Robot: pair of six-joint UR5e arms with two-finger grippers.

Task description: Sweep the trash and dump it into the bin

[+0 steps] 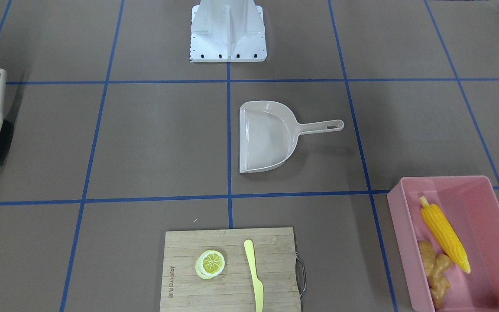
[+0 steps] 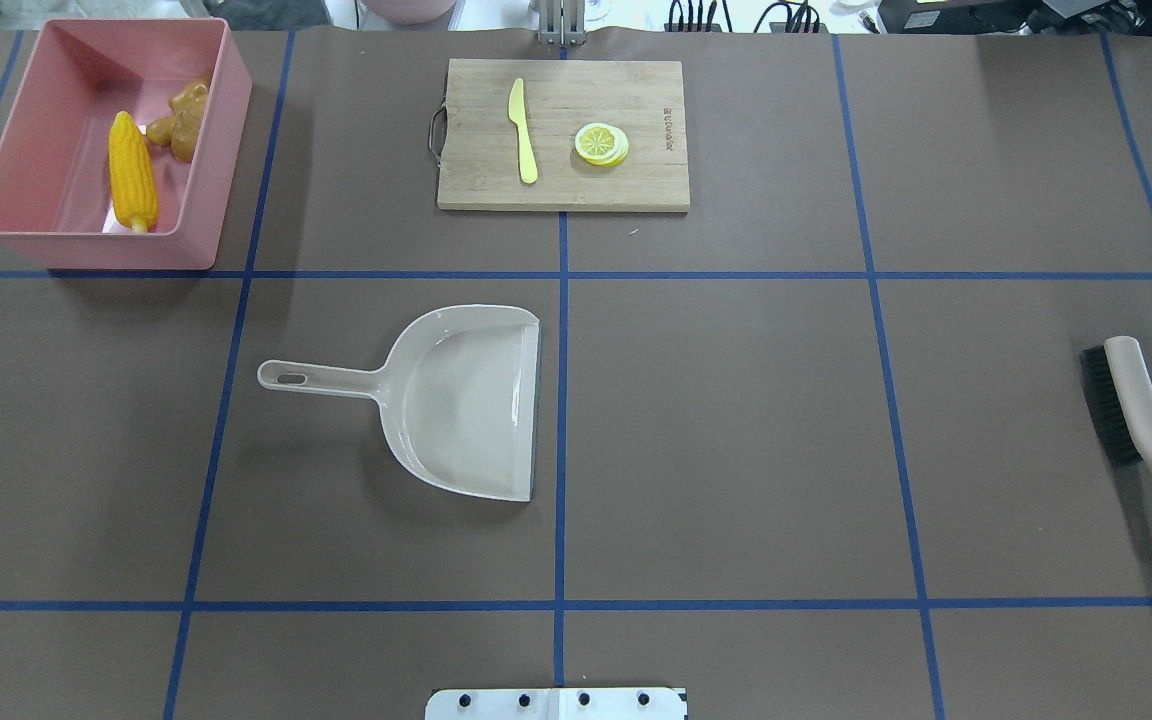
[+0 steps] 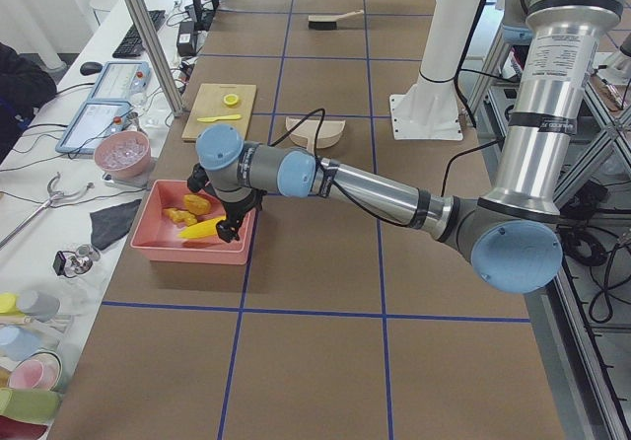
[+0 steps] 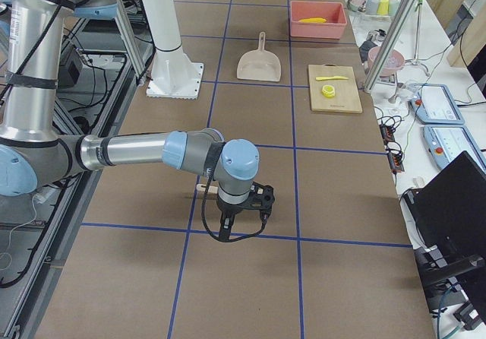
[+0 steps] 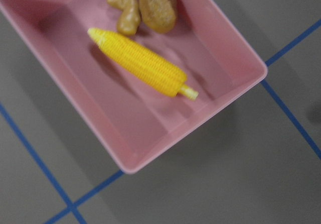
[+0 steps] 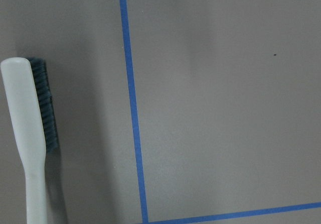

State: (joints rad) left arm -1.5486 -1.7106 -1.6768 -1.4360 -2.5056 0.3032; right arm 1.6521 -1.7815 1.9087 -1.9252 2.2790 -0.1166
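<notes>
I see corn (image 2: 133,172), ginger (image 2: 176,125) and potato (image 5: 157,5) all inside bin (image 2: 96,250); dump looks done. Dustpan (image 2: 456,400) flat, empty; brush (image 2: 1141,420) far aside. Left gripper (image 3: 229,225) over bin, right gripper (image 4: 247,206) above brush; finger spread: both wide open.

The clearest lettering is a short dark brand mark (image 1: 171,281) on the wooden cutting board (image 1: 275,260). It runs along the board's short edge on the side of the lemon slice (image 1: 210,263), opposite the metal handle (image 1: 303,277). Its letters are too small to spell with confidence. The tablet screens (image 3: 99,119) beside the table are illegible.
</notes>
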